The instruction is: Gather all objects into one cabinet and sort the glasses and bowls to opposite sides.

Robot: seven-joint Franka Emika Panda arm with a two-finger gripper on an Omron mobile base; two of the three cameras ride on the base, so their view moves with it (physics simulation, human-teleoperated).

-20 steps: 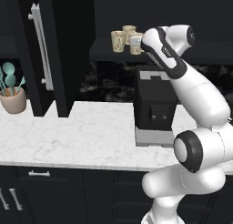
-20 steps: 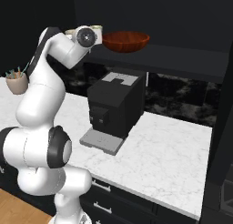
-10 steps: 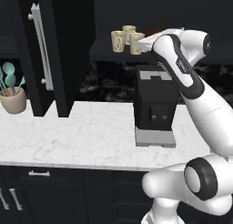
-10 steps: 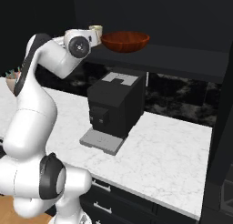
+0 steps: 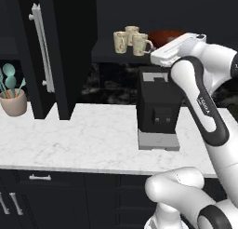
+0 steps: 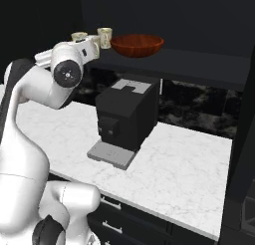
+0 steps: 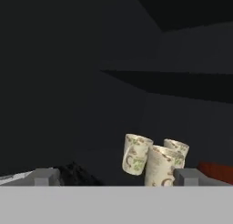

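Three cream mugs (image 5: 132,41) stand close together on the dark shelf (image 5: 107,57) of the black cabinet, above the coffee machine. Right of them on the same shelf sits the wide red-brown bowl (image 5: 163,37), partly hidden by my arm. In the right base view the mugs (image 6: 104,37) are left of the bowl (image 6: 137,44). My gripper (image 5: 154,59) hovers just right of and below the mugs, a short way off the shelf edge. In the hand view the gripper (image 7: 114,177) is open and holds nothing, with the mugs (image 7: 154,158) ahead and a sliver of the bowl (image 7: 217,171) at the right.
The cabinet's tall door (image 5: 58,51) with its silver bar handle (image 5: 39,49) stands open at the left. A black coffee machine (image 5: 158,107) stands on the white marble counter (image 5: 69,139) under the shelf. A tan pot of teal utensils (image 5: 13,101) sits far left.
The arm has swung its elbow down and to the right, and the hand has drawn back a little and dipped from the mugs. The gripper stays open; mugs and bowl have not moved.
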